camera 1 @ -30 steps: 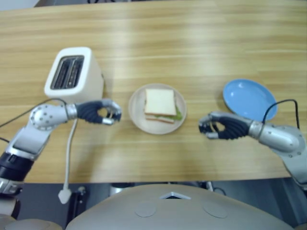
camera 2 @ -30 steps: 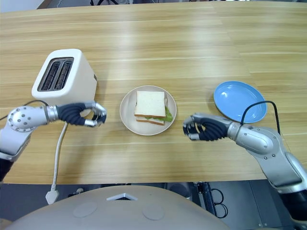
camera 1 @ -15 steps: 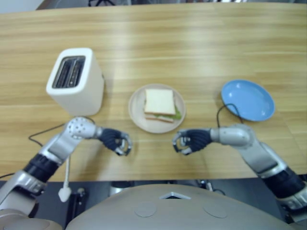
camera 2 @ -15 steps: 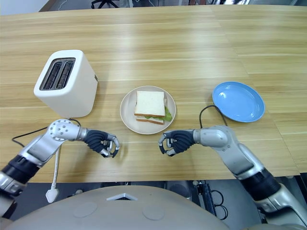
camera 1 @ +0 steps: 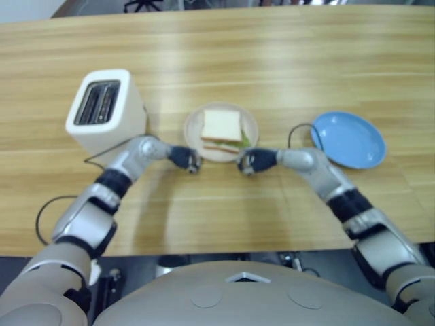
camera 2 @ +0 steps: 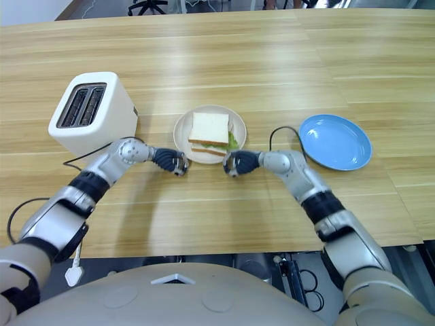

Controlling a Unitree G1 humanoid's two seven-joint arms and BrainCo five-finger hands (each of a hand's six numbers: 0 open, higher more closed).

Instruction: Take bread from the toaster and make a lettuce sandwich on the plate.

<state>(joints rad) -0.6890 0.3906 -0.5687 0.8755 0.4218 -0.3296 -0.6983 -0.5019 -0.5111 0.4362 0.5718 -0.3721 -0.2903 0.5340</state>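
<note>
At the desk (camera 2: 285, 61) centre, left hand (camera 2: 171, 161) and right hand (camera 2: 239, 163) flank the plate (camera 2: 181, 133), equally close, sandwich (camera 2: 209, 129) just beyond; both curled, empty.

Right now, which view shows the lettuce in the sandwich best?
Right eye view, narrowly: the lettuce sticks out along the sandwich's right edge. The left eye view shows the same green strip.

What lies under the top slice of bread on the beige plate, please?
Green lettuce peeks out at its right edge, above a lower bread slice on the plate. The top slice covers the rest of the filling.
</note>
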